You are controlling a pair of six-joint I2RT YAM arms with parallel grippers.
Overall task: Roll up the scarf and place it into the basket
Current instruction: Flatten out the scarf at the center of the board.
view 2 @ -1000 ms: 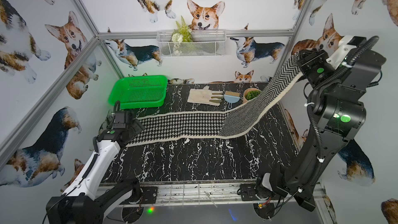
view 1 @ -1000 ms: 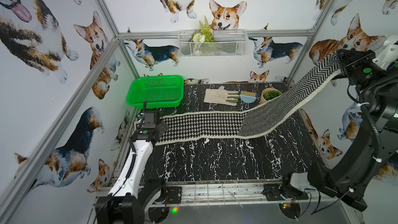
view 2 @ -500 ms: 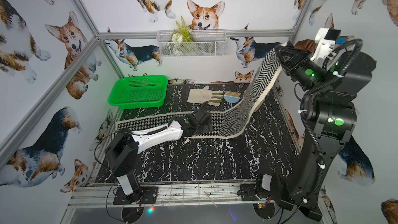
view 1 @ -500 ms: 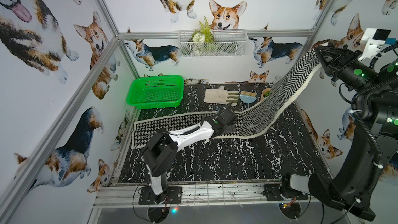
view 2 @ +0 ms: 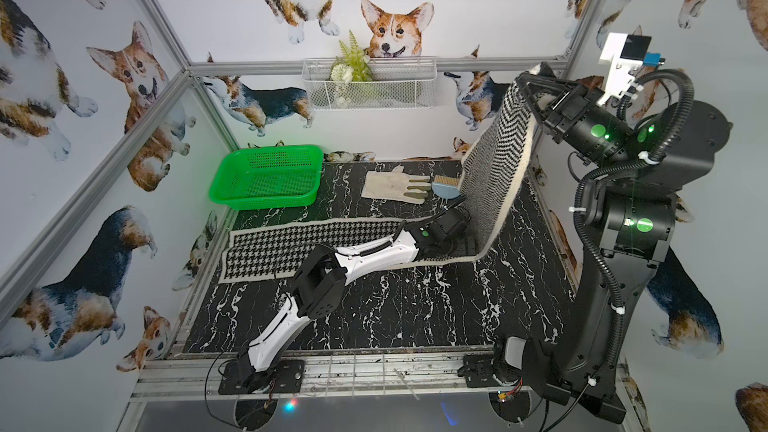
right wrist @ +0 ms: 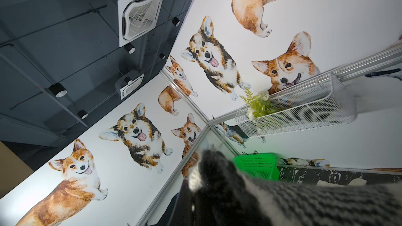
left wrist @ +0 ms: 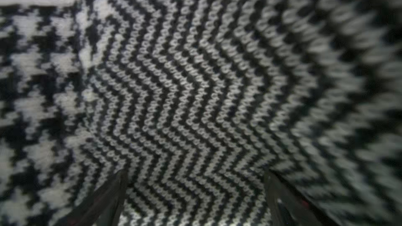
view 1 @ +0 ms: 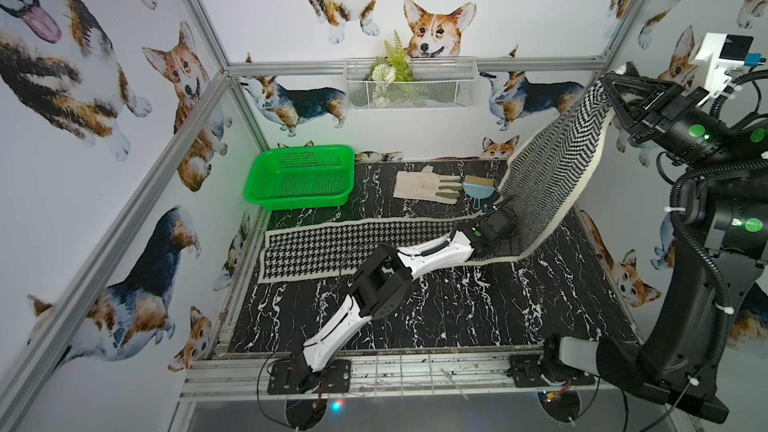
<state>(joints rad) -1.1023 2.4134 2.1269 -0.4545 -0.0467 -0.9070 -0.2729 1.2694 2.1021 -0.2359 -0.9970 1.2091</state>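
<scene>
- Across the black marble table (view 1: 457, 313), the scarf (view 1: 332, 247) is taking up most of the room: its houndstooth half is lying flat along the middle, and its zigzag half is rising steeply toward the right rear corner.
- Nothing is looking rolled yet, so I'm reading this as the setup step, before the actual rolling is starting.
- Behind the flat end, the basket (view 1: 299, 202) is sitting empty in the back-left corner, near the scarf but not touching it.
- Up high, the right gripper (view 1: 607, 91) is pinching the scarf's top end, jaws pressed together, holding that half in the air.
- Down low, the left gripper (left wrist: 195, 177) is hovering with jaws spread wide at the bend where the cloth is leaving the table. Its wrist view is showing only knit between the fingers (left wrist: 108, 196), and I can't tell if they're touching it.
- Next move, I'm guessing: the left claw is needing to pin or pinch that bend while the right one is bringing its end down and over, edges lined up so the roll isn't going crooked.
- By the back edge, the work glove (view 1: 419, 187) and little brush (view 1: 478, 189) are lying just beyond the scarf, so dropping cloth is risking snagging them.
</scene>
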